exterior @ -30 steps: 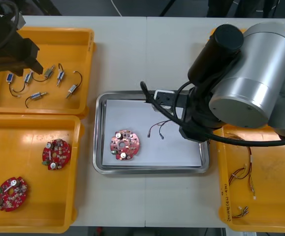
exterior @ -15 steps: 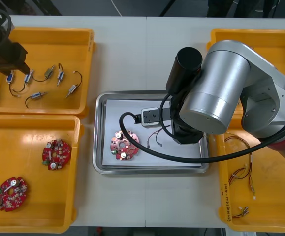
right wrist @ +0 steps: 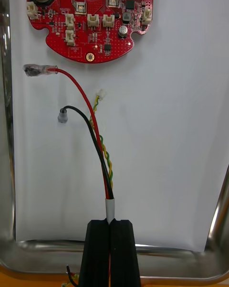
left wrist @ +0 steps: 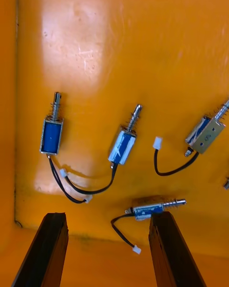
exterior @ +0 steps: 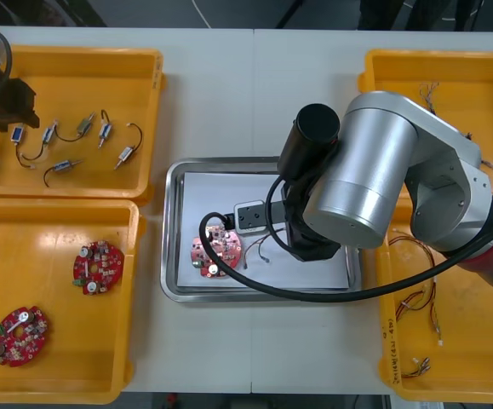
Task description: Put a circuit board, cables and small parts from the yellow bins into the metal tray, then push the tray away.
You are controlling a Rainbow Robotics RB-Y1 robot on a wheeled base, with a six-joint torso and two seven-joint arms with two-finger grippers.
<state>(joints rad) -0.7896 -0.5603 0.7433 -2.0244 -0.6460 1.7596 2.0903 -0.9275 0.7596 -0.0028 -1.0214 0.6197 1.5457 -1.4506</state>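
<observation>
In the right wrist view my right gripper (right wrist: 110, 222) is shut on a red and yellow cable (right wrist: 98, 134) that also carries a black lead. The cable's loose ends lie on the white inside of the metal tray (right wrist: 220, 206), just short of a round red circuit board (right wrist: 90, 22). From the front, the right arm covers the tray's (exterior: 171, 230) middle, with the board (exterior: 214, 253) at its left. My left gripper (left wrist: 107, 215) hangs open over the far left yellow bin (left wrist: 119, 38). One small metal part (left wrist: 155, 208) lies between its fingers and others (left wrist: 51, 135) lie beyond.
The near left bin (exterior: 135, 298) holds two more circuit boards (exterior: 98, 266). Both right bins hold cables: the near one (exterior: 472, 341) has several (exterior: 421, 298), and the far one (exterior: 399, 77) has some (exterior: 429, 89) by the arm.
My right arm has swung left and nearer over the tray, bringing the cable's ends up to the board. The left arm has moved left and lower over the far left bin.
</observation>
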